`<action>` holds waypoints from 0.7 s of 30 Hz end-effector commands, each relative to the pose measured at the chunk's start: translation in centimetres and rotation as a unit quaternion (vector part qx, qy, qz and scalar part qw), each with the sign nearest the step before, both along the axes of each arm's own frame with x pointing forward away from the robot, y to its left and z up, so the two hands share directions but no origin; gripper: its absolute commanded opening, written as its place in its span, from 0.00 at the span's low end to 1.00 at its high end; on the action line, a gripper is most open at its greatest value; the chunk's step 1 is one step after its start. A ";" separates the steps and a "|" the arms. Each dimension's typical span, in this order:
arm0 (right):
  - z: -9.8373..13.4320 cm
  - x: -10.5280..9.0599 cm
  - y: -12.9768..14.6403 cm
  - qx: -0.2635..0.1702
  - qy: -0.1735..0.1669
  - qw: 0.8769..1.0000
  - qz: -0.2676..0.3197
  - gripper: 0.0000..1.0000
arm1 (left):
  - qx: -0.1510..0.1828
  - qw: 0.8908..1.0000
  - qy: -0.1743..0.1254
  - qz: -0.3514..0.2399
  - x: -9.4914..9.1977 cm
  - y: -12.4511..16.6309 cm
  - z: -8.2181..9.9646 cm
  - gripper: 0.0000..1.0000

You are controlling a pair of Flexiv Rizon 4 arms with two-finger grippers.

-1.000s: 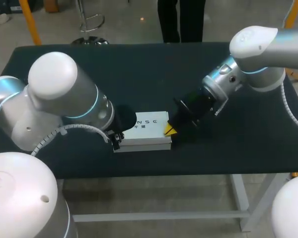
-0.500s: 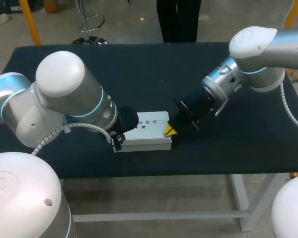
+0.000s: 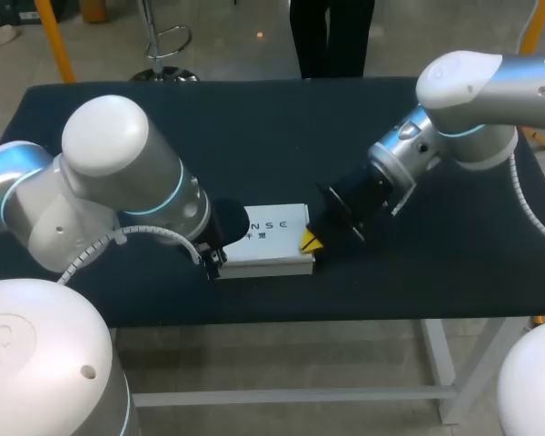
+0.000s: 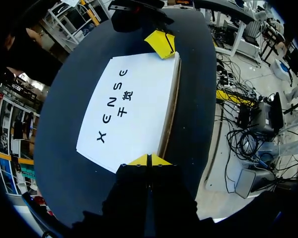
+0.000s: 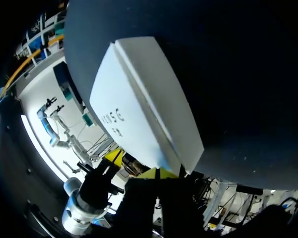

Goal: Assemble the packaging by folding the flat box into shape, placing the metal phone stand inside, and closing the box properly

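The white box (image 3: 271, 238) lies flat on the dark table (image 3: 254, 136), close to the table's near edge and a little left of the middle. It is folded into shape and its lid is down. The top face with dark letters looks up, and the long sides run from left to right.

At the left end of the box is the left gripper (image 3: 214, 261), on the arm which comes in from the left. In the left wrist view its 2 yellow tips (image 4: 139, 160) are pressed together with nothing between them. They touch the left end of the box, beside the near corner where the lid's edge meets the side wall.

At the right end is the right gripper (image 3: 307, 241), on the arm which comes in from the right. Its 2 fingers are nearly closed, with a very small gap, and they most likely pinch the right end of the box near its near corner. The box is thus between the 2 grippers, 1 at each end, and only the right one seems to grasp it.

Farther back, the right arm reaches over the right part of the table.
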State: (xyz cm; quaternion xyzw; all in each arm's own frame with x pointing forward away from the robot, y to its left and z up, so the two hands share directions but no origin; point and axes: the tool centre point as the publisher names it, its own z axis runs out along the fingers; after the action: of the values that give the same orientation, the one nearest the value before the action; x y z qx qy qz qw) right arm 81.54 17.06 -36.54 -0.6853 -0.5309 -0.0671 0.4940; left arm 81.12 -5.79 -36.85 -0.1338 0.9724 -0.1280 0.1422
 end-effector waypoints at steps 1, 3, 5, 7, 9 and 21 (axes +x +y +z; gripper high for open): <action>-1.7 0.6 -0.1 0.008 0.013 1.000 0.004 0.00 | 0.000 1.000 0.003 0.000 0.3 -0.2 -1.0 0.00; -2.0 0.6 -0.2 0.009 0.018 1.000 0.002 0.00 | -0.001 1.000 0.006 0.000 0.3 -0.2 -1.2 0.00; -2.2 0.6 -0.2 0.010 0.022 1.000 0.002 0.00 | -0.001 1.000 0.007 0.000 0.3 -0.2 -1.2 0.00; -2.3 0.6 -0.2 0.011 0.024 1.000 0.001 0.00 | -0.002 1.000 0.008 0.000 0.3 -0.2 -1.3 0.00; -2.0 0.6 -0.3 0.012 0.019 1.000 0.001 0.00 | -0.005 1.000 0.006 -0.001 0.1 -0.2 -1.0 0.00; 0.9 0.1 -0.1 0.015 -0.032 0.999 0.010 0.00 | -0.009 0.999 -0.035 -0.014 -0.4 -0.6 2.0 0.00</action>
State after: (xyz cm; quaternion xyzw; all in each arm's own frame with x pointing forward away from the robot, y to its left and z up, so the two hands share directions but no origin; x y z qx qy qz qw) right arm 82.14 17.08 -36.04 -0.6650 -0.5525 -0.0877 0.4948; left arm 81.18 -6.46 -35.20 -0.1148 0.9679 -0.1472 0.1683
